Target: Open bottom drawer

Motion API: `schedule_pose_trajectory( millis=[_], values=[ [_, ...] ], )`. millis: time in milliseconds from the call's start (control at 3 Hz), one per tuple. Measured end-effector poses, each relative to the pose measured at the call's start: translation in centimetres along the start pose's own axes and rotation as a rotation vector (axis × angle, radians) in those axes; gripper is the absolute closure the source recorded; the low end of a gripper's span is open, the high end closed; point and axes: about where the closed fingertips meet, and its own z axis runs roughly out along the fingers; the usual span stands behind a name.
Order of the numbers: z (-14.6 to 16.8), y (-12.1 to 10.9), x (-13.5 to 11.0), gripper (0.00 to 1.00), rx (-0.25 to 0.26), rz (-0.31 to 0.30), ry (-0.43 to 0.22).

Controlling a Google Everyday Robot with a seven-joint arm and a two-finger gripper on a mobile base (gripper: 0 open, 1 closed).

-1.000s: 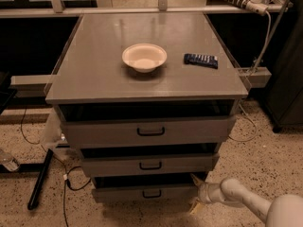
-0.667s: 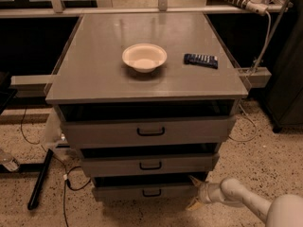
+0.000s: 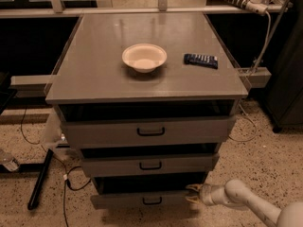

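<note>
Bottom drawer (image 3: 118, 201): lowest of three grey fronts under the counter (image 3: 94, 74), close to the speckled floor (image 3: 270, 155), with a small black handle (image 3: 152, 201) at centre and a dark gap above. At its right end, the gripper (image 3: 191, 194) on a pale arm (image 3: 246, 200) reaching in from the lower right, jaws apart with one yellowish tip above the other; contact with the drawer front impossible to tell. Directly above, the middle drawer (image 3: 189, 163), then the widest top drawer (image 3: 199, 130). On the counter, a cream bowl (image 3: 144, 57) near the middle and a dark flat packet (image 3: 201, 60) to its right, well apart. Left on the floor, a black pole (image 3: 40, 178) and loose cables (image 3: 66, 186).
</note>
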Motion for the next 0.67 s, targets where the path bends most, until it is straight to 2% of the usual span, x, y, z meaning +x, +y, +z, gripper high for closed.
schedule_pose_trajectory(
  millis=[333, 667],
  values=[
    [-1.3, 1.3, -0.6, 0.88, -0.012, -0.022, -0.053],
    [-2.3, 4.4, 0.1, 1.00, -0.012, -0.029, -0.085]
  ],
)
